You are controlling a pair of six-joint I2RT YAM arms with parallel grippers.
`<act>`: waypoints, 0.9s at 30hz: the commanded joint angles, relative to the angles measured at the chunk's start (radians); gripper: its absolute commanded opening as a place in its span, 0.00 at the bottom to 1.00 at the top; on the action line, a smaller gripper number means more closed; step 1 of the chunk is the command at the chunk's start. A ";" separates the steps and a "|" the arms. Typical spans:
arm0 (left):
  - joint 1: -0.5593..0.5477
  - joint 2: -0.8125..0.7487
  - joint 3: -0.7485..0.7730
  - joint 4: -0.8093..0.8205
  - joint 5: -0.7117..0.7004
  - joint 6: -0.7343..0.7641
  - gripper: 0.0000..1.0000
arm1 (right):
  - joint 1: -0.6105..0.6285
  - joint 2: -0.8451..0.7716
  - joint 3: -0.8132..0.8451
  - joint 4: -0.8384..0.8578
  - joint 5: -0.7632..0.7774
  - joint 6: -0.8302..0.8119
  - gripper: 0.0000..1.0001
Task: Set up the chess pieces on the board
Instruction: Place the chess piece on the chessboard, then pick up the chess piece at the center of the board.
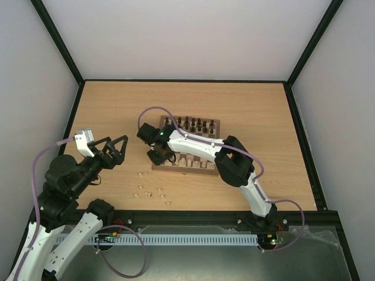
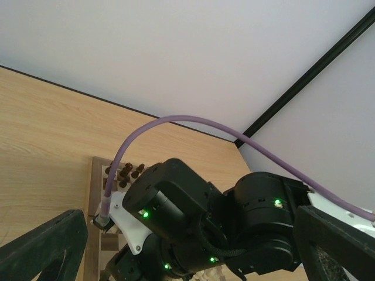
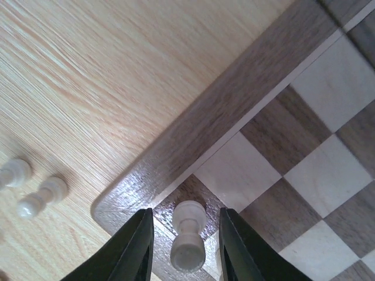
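Rook (image 3: 187, 239) inside right claw (image 3: 186, 215), wrist-view only

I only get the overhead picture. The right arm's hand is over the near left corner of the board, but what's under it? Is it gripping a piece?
Observer: Not gripping. The right wrist view shows the right hand open around one pale rook on the board's dark corner square, with a gap at each finger.
Visitor: And the left hand, is something tiny in it?
Observer: No. The left wrist view shows nothing between the left hand's spread fingers, only the right arm and the dark pieces beyond.
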 commanded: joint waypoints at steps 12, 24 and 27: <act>0.006 0.002 0.008 0.010 -0.003 0.001 0.99 | -0.020 -0.147 0.029 -0.080 0.088 0.028 0.43; 0.006 0.052 0.013 0.020 -0.037 0.027 0.99 | 0.035 -0.649 -0.437 -0.005 0.090 0.117 0.51; 0.006 0.097 -0.016 0.032 -0.031 0.033 0.99 | 0.082 -0.760 -0.570 0.040 0.073 0.164 0.54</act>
